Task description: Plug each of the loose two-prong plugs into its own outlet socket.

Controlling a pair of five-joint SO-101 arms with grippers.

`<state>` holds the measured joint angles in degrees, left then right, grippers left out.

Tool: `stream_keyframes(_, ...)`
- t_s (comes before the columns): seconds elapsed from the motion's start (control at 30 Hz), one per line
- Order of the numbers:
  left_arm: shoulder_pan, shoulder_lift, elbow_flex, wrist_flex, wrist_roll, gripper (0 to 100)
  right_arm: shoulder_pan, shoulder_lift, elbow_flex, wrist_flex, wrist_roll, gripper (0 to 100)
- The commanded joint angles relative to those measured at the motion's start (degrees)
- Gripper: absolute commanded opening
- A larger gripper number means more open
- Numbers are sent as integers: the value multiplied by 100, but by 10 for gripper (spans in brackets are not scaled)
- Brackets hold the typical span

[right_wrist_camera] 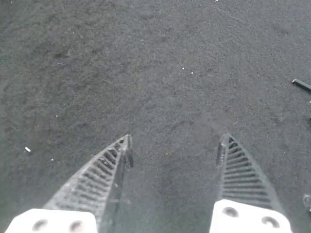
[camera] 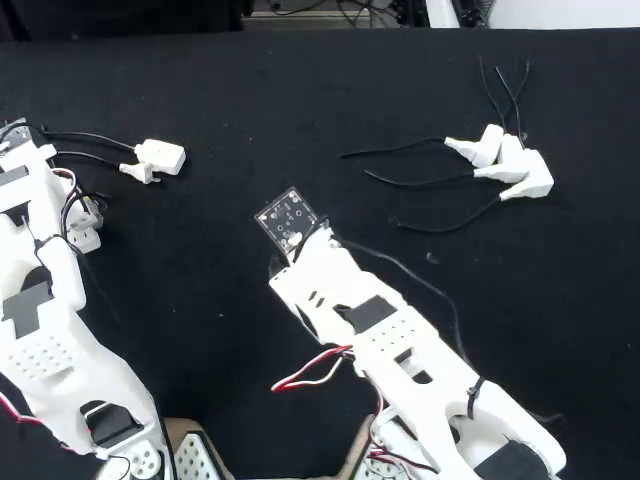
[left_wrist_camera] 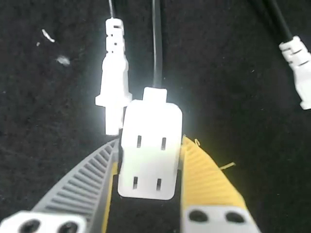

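Observation:
My left gripper (left_wrist_camera: 150, 145) is shut on a white outlet block (left_wrist_camera: 149, 155), one grey finger and one yellow finger against its sides. The block shows two pairs of slots, and a black cord runs away from it. A white two-prong plug (left_wrist_camera: 113, 80) lies right beside the block, and another plug (left_wrist_camera: 299, 65) lies farther off. My right gripper (right_wrist_camera: 175, 145) stands open over bare black cloth with nothing between its fingers. In the high view the right arm (camera: 380, 330) points toward the table's middle and the left arm (camera: 40, 300) lies along the left edge.
A white block (camera: 165, 156) and a small plug (camera: 140, 172) with black cords lie at the back left. A cluster of white plugs (camera: 505, 165) with black cords sits at the back right. Black cloth (camera: 300, 100) covers the table.

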<state>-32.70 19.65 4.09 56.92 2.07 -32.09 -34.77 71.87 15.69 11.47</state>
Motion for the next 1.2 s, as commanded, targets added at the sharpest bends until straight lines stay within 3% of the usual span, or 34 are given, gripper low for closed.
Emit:
stream_keyframes(0.0, -31, -211, -488, 519, -35, 30, -26, -189, -13, -123, 53, 272)
stream_keyframes(0.5, 321, -2312, -1596, 3358, -9, 30, -18, -189, -13, -123, 53, 272)
stream_keyframes(0.7, 910, -3200, -1596, 4325, -9, 30, -9, -189, -13, -123, 53, 272)
stream_keyframes(1.03, 2202, -4782, 127, 4316, -53, 30, 0, -189, -4, -123, 53, 272)
stream_keyframes(1.17, 2554, -5152, 1429, 3560, -53, 30, 9, -207, -4, -97, 53, 272)
